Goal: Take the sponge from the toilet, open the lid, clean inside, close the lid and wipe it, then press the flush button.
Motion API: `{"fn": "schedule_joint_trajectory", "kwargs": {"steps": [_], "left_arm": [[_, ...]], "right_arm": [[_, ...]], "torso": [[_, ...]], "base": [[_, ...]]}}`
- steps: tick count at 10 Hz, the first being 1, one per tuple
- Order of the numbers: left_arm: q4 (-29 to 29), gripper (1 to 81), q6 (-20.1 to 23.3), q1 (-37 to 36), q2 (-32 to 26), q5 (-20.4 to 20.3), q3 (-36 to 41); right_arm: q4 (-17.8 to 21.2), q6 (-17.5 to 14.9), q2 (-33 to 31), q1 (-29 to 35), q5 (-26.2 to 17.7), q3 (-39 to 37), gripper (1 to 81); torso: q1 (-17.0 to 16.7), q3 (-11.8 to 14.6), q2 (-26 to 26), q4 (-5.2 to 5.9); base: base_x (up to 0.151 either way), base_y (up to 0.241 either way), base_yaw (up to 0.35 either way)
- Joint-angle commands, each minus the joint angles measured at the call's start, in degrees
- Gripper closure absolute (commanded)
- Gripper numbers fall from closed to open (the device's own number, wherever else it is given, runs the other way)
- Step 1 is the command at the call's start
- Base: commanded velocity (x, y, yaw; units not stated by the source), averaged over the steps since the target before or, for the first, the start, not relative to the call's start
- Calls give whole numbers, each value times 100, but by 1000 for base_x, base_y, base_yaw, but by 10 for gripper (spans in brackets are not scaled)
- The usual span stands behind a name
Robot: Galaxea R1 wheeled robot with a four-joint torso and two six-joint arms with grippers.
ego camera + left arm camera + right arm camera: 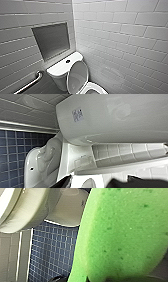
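Note:
The white toilet (63, 68) stands in the corner with its lid (78, 75) raised against the tank, so the seat ring (96, 88) below it is uncovered. The round flush button (67, 61) sits on the tank top. In the right wrist view the bright green sponge (125, 235) looms very close, and my right gripper (107, 278) is shut on it beside the toilet's white body (22, 208). My left gripper (100, 184) is open and holds nothing, low beside the toilet's outer side (110, 121).
A metal grab bar (32, 82) runs along the left wall under a recessed niche (51, 41). White tiled walls close in on both sides. Blue mosaic floor (11, 156) lies beside the toilet base; the floor (52, 253) also lies below the sponge.

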Motion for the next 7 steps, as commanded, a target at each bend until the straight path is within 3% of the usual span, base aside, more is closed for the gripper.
{"fn": "schedule_joint_trajectory", "kwargs": {"steps": [1,5,7], "left_arm": [[2272,10,8,135,-2,896,-161],[4176,10,61,883,787,2999,-556],[4301,10,112,1103,1193,3634,-732]], "right_arm": [[-256,-19,-196,275,-194,12,811],[-361,-19,-178,258,-194,-24,811],[-484,-19,-161,257,-194,-16,811]], "torso": [[0,0,0,0],[0,0,0,0],[0,0,0,0]], "base": [[0,0,0],[0,0,0],[0,0,0]]}}
